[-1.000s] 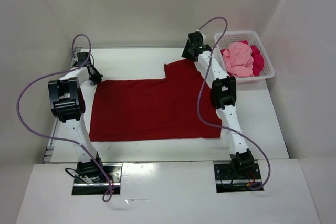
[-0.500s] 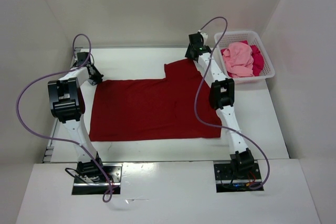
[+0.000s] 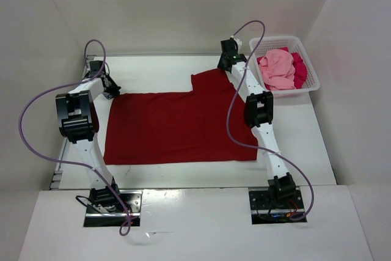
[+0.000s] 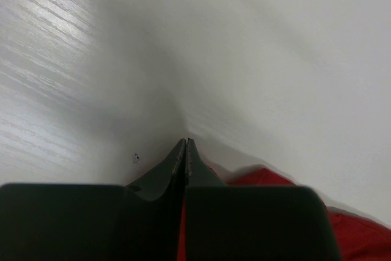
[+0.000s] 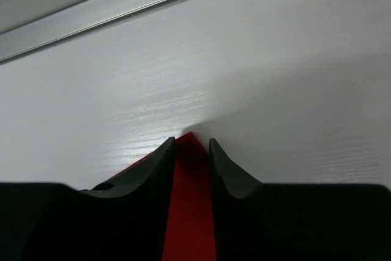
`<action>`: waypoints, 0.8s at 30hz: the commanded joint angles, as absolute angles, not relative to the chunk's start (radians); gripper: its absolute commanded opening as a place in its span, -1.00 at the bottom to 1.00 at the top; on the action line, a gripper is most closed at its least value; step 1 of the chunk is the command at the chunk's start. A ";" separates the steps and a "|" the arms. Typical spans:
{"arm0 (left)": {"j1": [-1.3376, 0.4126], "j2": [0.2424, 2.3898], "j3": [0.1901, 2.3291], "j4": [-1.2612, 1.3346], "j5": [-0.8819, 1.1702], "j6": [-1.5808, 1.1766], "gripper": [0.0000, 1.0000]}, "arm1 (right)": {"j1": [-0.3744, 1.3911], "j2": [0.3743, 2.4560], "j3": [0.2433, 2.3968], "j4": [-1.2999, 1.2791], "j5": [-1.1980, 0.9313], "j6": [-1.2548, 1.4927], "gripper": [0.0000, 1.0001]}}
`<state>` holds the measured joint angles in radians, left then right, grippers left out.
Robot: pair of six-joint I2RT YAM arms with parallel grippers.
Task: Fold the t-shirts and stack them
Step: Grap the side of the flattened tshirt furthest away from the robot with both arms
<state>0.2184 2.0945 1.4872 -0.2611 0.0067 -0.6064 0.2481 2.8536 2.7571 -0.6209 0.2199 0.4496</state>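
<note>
The left pincer [image 4: 185, 143] is closed tight on the dark red t-shirt [image 3: 177, 126] edge. The right pincer [image 5: 190, 145] stands part-open, straddling a shirt corner on the desk [image 5: 256, 90].

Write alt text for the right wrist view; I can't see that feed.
The right claw, its black fingers slightly apart, straddles the pointed corner of a dark red cloth t-shirt lying on the white table. A grey metal rail runs along the table's far edge.
</note>
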 commanded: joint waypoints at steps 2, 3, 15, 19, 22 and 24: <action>0.218 2.040 1.474 -0.233 0.043 -0.620 -0.96 | 0.244 2.869 2.758 -0.598 0.207 0.439 -0.39; 0.218 2.040 1.474 -0.224 0.043 -0.620 -0.96 | 0.244 2.869 2.758 -0.598 0.207 0.439 -0.49; 0.218 2.027 1.506 -0.242 0.034 -0.620 -1.00 | 0.215 2.780 2.821 -0.609 0.120 0.469 -1.00; 0.218 1.980 1.493 -0.242 0.034 -0.620 -1.00 | 0.195 2.663 2.795 -0.662 0.049 0.479 -1.00; 0.218 1.924 1.453 -0.218 0.043 -0.630 -1.00 | 0.195 2.616 2.767 -0.724 0.006 0.479 -1.00; 0.218 1.889 1.414 -0.218 0.052 -0.630 -1.00 | 0.195 2.560 2.703 -0.771 -0.018 0.479 -1.00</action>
<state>0.2184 1.9854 1.4494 -0.2504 0.0326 -0.6109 0.2005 2.7384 2.7403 -0.7002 0.0456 0.4778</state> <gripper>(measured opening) 0.001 0.004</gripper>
